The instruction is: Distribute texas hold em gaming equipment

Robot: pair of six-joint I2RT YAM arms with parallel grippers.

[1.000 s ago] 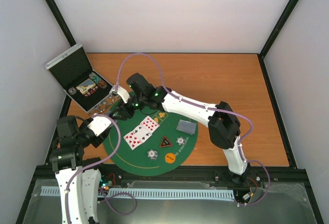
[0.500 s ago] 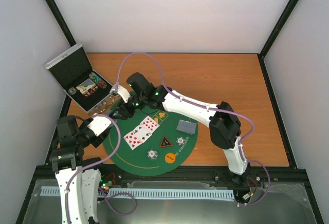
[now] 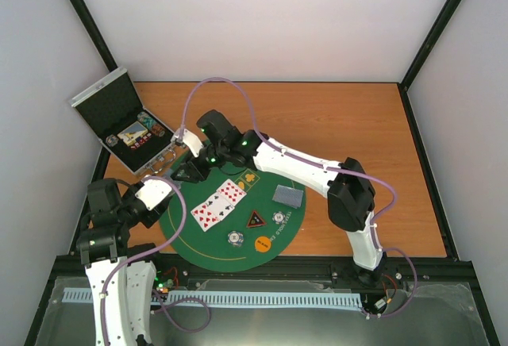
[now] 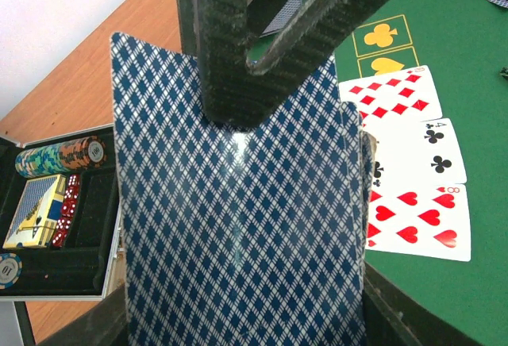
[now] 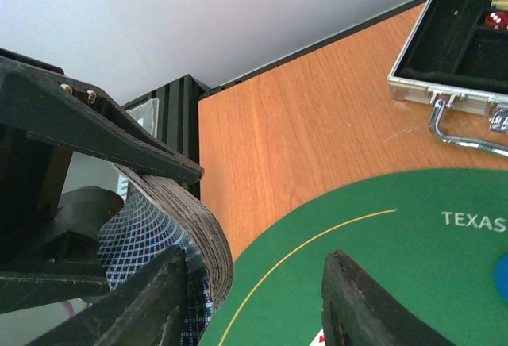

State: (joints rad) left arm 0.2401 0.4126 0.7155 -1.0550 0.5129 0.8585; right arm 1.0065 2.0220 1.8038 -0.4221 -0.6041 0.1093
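Note:
My left gripper (image 3: 170, 190) is shut on a deck of blue-backed playing cards (image 4: 238, 227), which fills the left wrist view and bends in the right wrist view (image 5: 178, 231). My right gripper (image 3: 191, 173) stands open at the deck's top edge, one finger (image 5: 147, 298) against the top card and the other finger (image 5: 373, 306) apart over the mat. Three cards (image 3: 217, 203) lie face up on the green mat (image 3: 198, 239). A small face-down pile (image 3: 287, 195), a black triangle marker (image 3: 255, 220), two white-patterned chips (image 3: 279, 217) (image 3: 235, 238) and an orange disc (image 3: 263, 244) also lie there.
The open silver case (image 3: 127, 128) sits at the table's far left corner with a chip stack (image 4: 63, 155), red dice and a card box inside. Its handle (image 5: 464, 128) points toward the mat. Orange tabletop (image 3: 341, 124) extends behind and right of the mat.
The right arm has shifted slightly at the deck's top edge. The left gripper and the deck have stayed put, and the items on the mat have not moved.

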